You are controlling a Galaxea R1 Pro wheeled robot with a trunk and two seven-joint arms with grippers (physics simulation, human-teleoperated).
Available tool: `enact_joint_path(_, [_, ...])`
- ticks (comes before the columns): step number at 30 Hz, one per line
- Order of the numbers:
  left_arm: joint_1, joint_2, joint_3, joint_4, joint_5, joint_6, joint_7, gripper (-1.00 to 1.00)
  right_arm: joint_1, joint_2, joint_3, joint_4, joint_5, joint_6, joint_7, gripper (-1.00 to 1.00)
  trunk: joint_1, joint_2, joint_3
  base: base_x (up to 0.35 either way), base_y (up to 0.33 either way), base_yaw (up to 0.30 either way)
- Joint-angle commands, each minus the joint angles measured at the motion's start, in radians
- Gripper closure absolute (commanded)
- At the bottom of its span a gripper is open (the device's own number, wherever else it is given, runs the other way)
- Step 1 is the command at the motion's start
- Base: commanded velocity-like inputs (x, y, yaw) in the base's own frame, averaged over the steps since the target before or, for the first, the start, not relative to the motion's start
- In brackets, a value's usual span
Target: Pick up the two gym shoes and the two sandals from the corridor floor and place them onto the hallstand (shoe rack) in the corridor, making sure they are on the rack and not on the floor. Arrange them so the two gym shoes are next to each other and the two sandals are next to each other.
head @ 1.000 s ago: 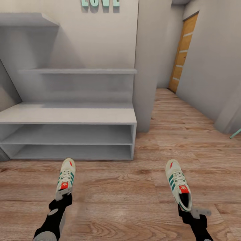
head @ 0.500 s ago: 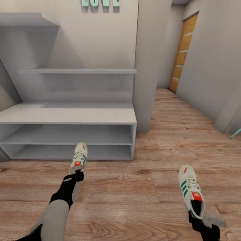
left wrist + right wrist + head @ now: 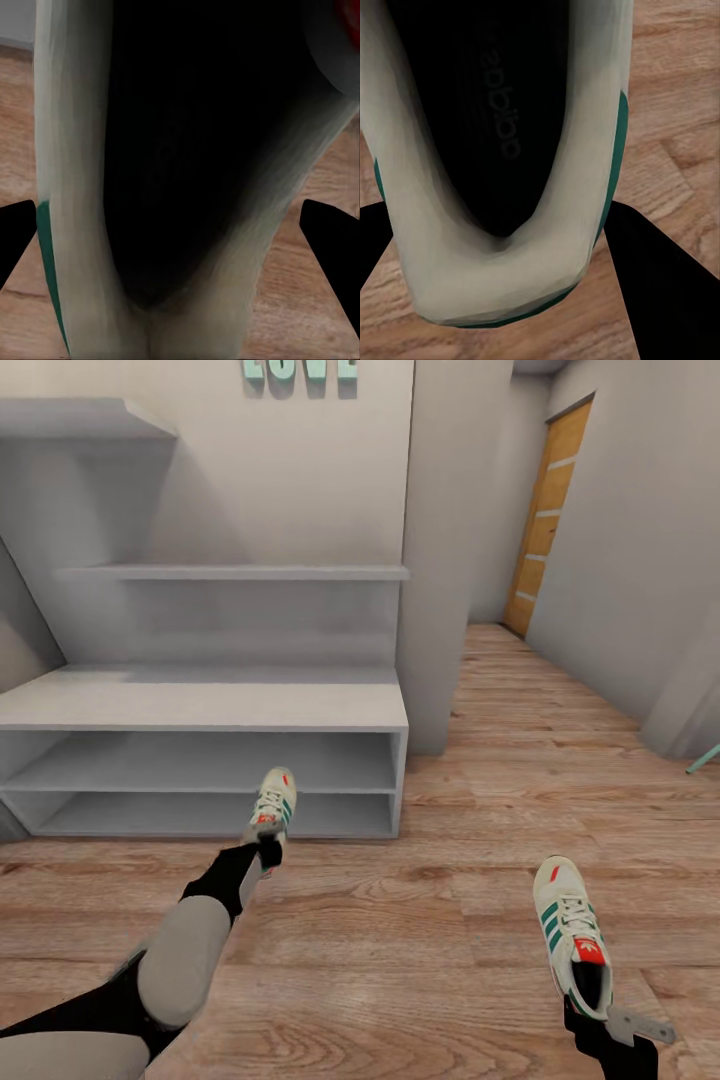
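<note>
Corridor floor [image 3: 420, 920]: wood planks, fills the lower half of your head view and runs on toward 1 o'clock to an orange door [image 3: 548, 510]

Hallstand [image 3: 200, 705]: light grey, at 10 to 11 o'clock. Wide bench top bare, two low open shelves below it, two staggered shelves above. Teal letters [image 3: 298, 370] on the wall at 12 o'clock

Your left arm [image 3: 185, 960] reaches from 7 o'clock up toward the hallstand's lower shelves. Its jaws [image 3: 262, 850] are clenched on the heel of the left gym shoe [image 3: 274, 808]; the shoe is held off the floor, toe toward the hallstand, in front of the lowest shelf opening near the unit's right end. You cannot tell whether the toe is already inside the opening. In your left wrist view the left gym shoe [image 3: 172, 187] shows its dark opening and white collar between the two black jaw tips

Right jaws [image 3: 600, 1015] at 5 o'clock grip the heel of the right gym shoe [image 3: 572, 932], toe pointing away from you, above the floor and well apart from the hallstand. Right wrist view: right gym shoe [image 3: 502, 165], dark insole and white heel collar, green trim, over the planks
</note>
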Motion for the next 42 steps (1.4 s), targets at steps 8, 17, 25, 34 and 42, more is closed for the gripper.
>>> enact_joint_path(8, [-0.018, 0.005, 0.004, 0.013, -0.011, 0.05, 0.017, 1.0, -0.001, 0.0, -0.002, 0.0, 0.007, -0.003, -0.004, 1.0, 0.0, 0.0, -0.001, 0.0, 0.0, -0.088])
enact_joint_path(17, [-0.022, 0.007, 0.001, 0.008, -0.015, 0.059, 0.016, 1.0, -0.001, 0.0, -0.003, 0.0, 0.007, -0.003, -0.004, 1.0, 0.0, 0.0, -0.001, 0.0, 0.0, -0.282])
enact_joint_path(25, [-0.029, 0.007, -0.005, 0.007, -0.015, 0.06, 0.016, 1.0, -0.001, 0.0, -0.003, -0.001, 0.006, -0.003, -0.004, 1.0, 0.011, -0.021, -0.01, 0.0, 0.0, -0.111])
enact_joint_path(34, [-0.039, 0.007, -0.009, 0.007, -0.016, 0.061, 0.018, 1.0, -0.001, 0.0, -0.002, -0.028, 0.006, -0.003, -0.004, 1.0, 0.022, -0.037, -0.053, 0.0, 0.0, -0.006])
enact_joint_path(42, [-0.045, 0.008, -0.01, 0.006, -0.017, 0.061, 0.02, 1.0, -0.001, 0.0, -0.002, -0.03, 0.006, -0.003, -0.006, 1.0, 0.024, -0.038, -0.084, 0.0, 0.0, 0.0])
